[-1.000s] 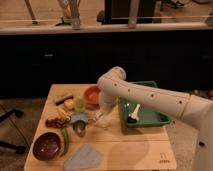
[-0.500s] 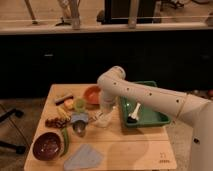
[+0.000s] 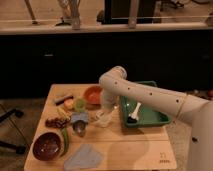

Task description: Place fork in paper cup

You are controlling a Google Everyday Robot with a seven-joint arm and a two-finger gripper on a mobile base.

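Down at the centre of the light wooden table (image 3: pixel 135 150), the end effector (image 3: pixel 105 116) sits just left of the green rectangular plastic tray (image 3: pixel 155 117), much where it was half a second ago; only a slight shift of the white arm (image 3: pixel 150 95) shows between then and now. Whether its fingers are apart or together I cannot tell. The slim silvery metal fork cannot be made out, so neither its place nor the way its long axis points can be told.

Nearest, well left of the tray, lie a grey-blue folded cloth (image 3: pixel 82 156) and a dark maroon bowl (image 3: pixel 47 146). Further back, the short white paper cup (image 3: pixel 102 119) stands just left of the tray, right at the end effector. Inside the tray lies a white-handled utensil with a dark head (image 3: pixel 134 113). Farther still, left of the tray's far corner, sits the orange-red round bowl (image 3: pixel 92 94), with a small green cup (image 3: pixel 79 104) beside it.
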